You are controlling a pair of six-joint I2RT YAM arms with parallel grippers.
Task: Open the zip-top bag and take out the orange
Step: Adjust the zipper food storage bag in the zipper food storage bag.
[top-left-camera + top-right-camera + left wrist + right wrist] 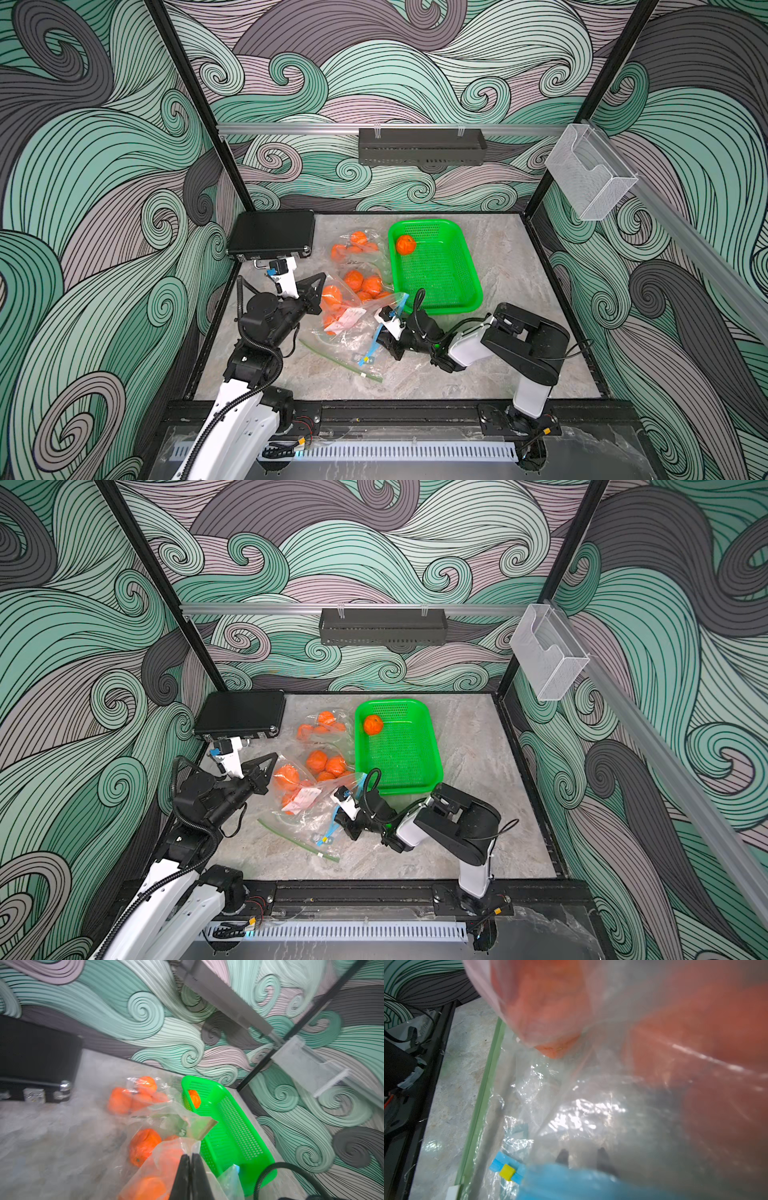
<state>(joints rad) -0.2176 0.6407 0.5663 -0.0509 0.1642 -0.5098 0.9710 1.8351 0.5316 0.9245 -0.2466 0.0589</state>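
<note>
Left wrist—jaws apparently pinching bag (166, 1153).

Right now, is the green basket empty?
No, one orange lies inside the green basket, near its far corner.

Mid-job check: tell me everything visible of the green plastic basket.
The bright green plastic basket is a shallow rectangular tray with rounded corners, a solid rim and perforated floor and walls. It sits flat on the grey marbled tabletop, toward the back, right of centre. One loose orange rests in its far corner on the left arm's side; the rest is bare. A clear zip-top bag of oranges crowds that same wall; contact cannot be confirmed.
</note>
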